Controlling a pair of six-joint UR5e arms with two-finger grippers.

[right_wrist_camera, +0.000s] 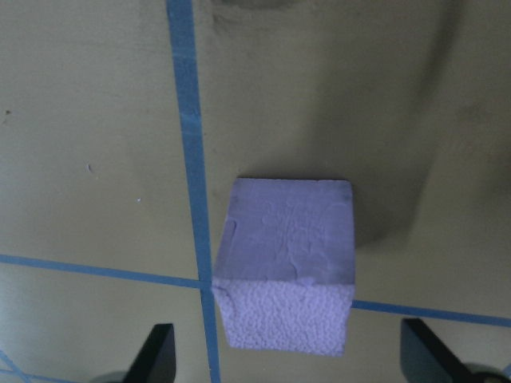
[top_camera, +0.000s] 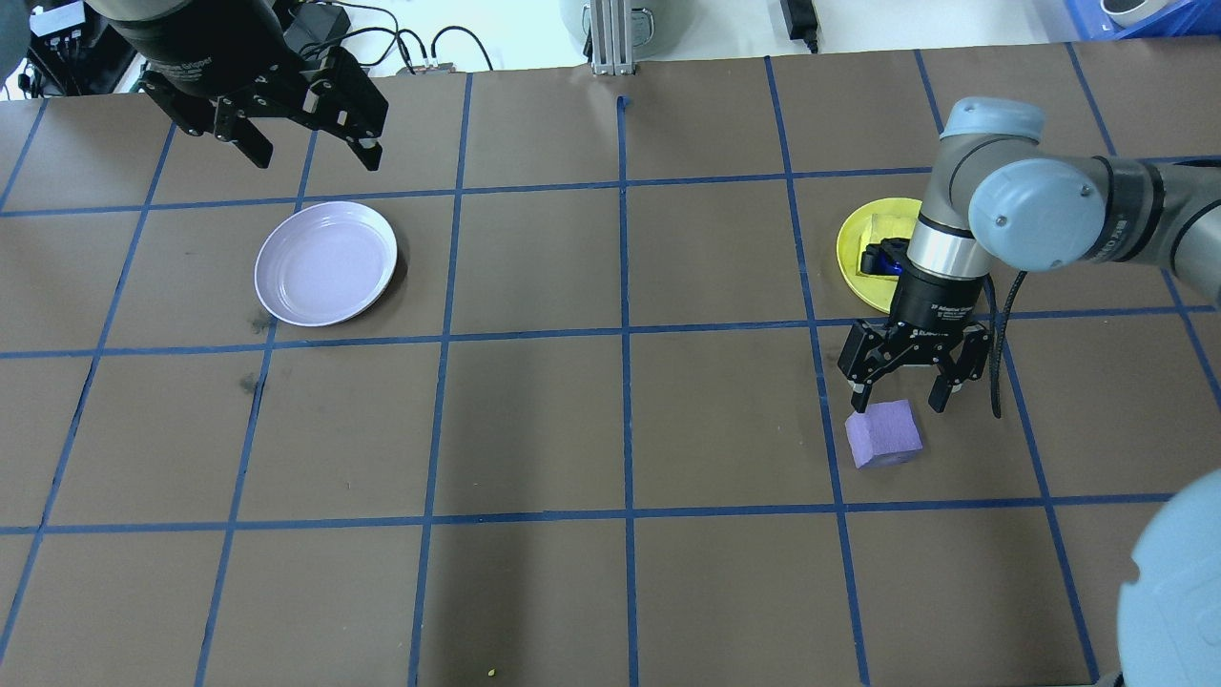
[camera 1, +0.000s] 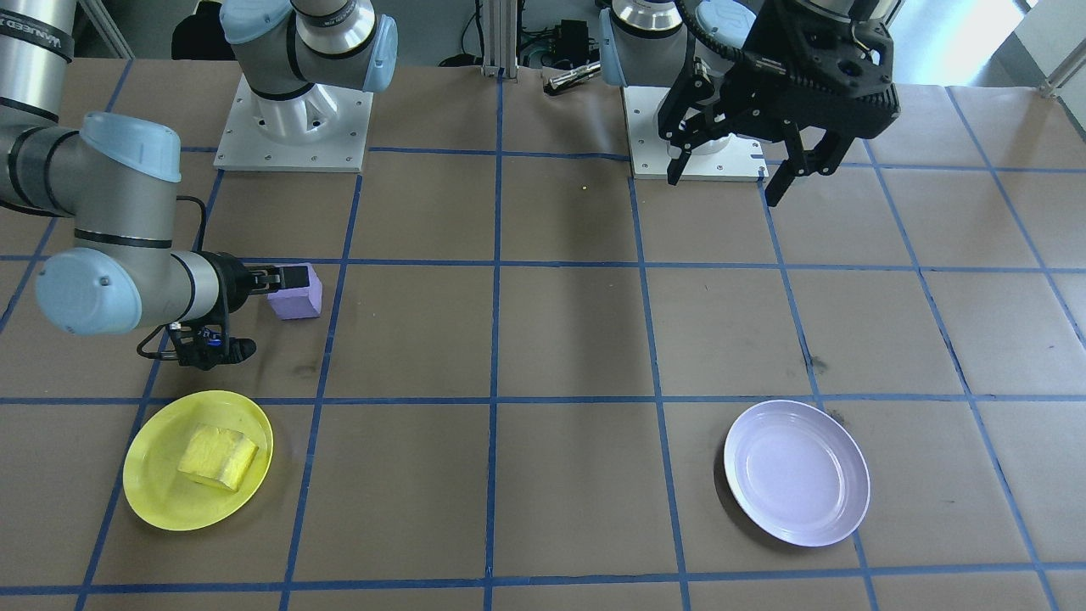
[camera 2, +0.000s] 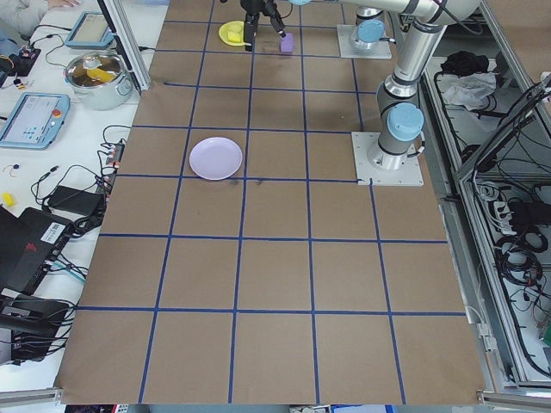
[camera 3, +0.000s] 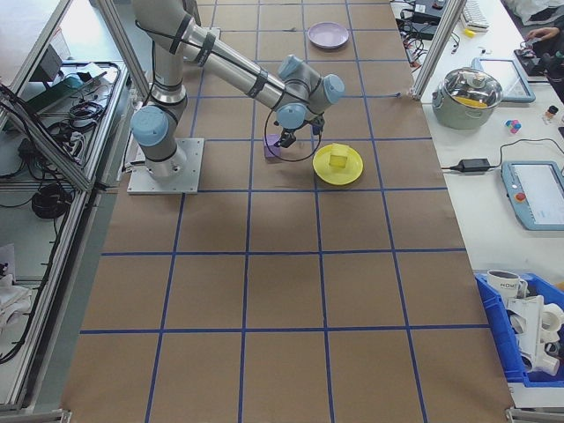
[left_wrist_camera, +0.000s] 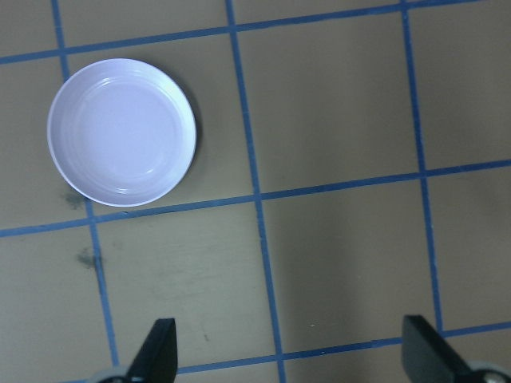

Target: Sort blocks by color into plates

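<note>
Lavender block [top_camera: 884, 433] on bench [top_camera: 534, 429] just below right end effector [top_camera: 903, 396], fingers spread wide, apparently not touching it, holding nothing.

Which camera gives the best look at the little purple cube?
The right wrist-mounted view: the purple cube sits mid-frame, foam texture clear. Overhead and front-facing views show it small; the side views, as a tiny speck; the left wrist view, not at all.
</note>
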